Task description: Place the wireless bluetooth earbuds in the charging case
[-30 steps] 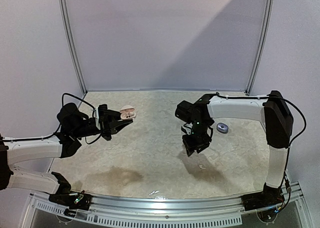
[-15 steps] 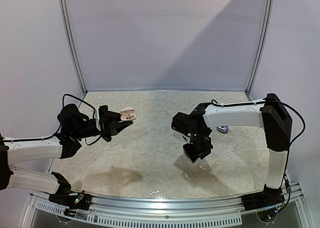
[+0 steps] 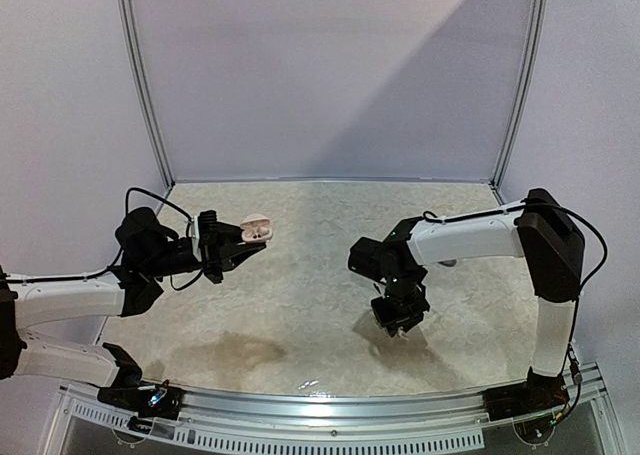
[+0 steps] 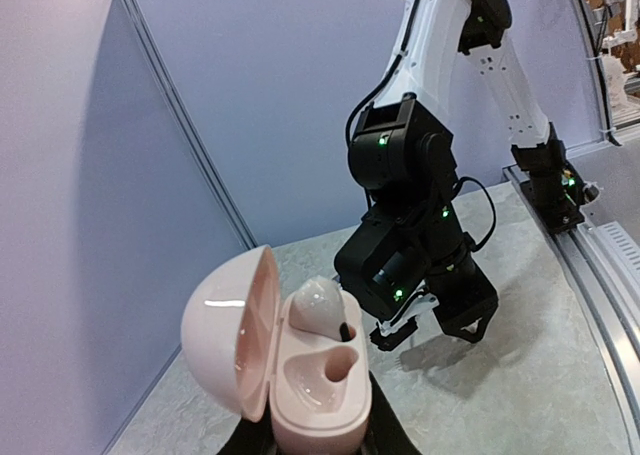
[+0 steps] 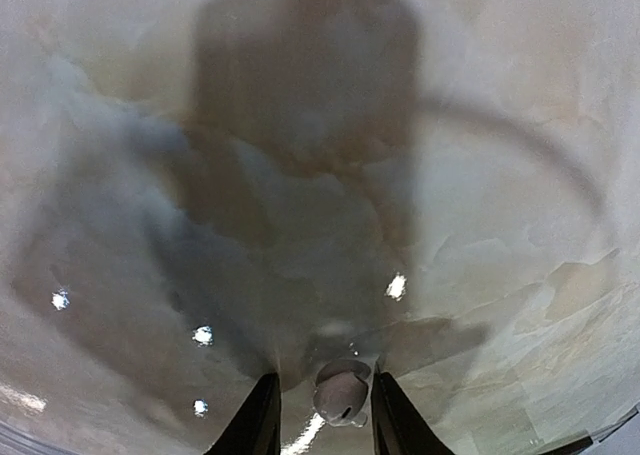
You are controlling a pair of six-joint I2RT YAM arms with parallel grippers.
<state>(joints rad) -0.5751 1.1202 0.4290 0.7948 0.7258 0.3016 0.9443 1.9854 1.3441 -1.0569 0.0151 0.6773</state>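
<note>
My left gripper [image 3: 232, 247] holds an open pink charging case [image 3: 256, 226] up above the table's left side. In the left wrist view the case [image 4: 300, 375] shows its lid swung left, one pale earbud [image 4: 315, 305] seated in the far socket and the near socket bare; the gripper [image 4: 305, 440] is shut on the case's base. My right gripper [image 3: 400, 318] points down at the table right of centre. In the right wrist view it [image 5: 322, 415] is open, its fingers on either side of a small grey-silver earbud [image 5: 341, 393] lying on the marbled surface.
The marbled tabletop [image 3: 300, 295] is bounded by a lilac back wall with metal posts [image 3: 140, 85] and a front rail [image 3: 320, 400]. The right arm's white link [image 3: 470, 237] spans over the table's right side. The left wrist view shows the right arm [image 4: 410, 205] facing the case.
The right arm has swung toward the near edge and lowered its gripper to the table around the earbud. The left arm and the case have stayed put.
</note>
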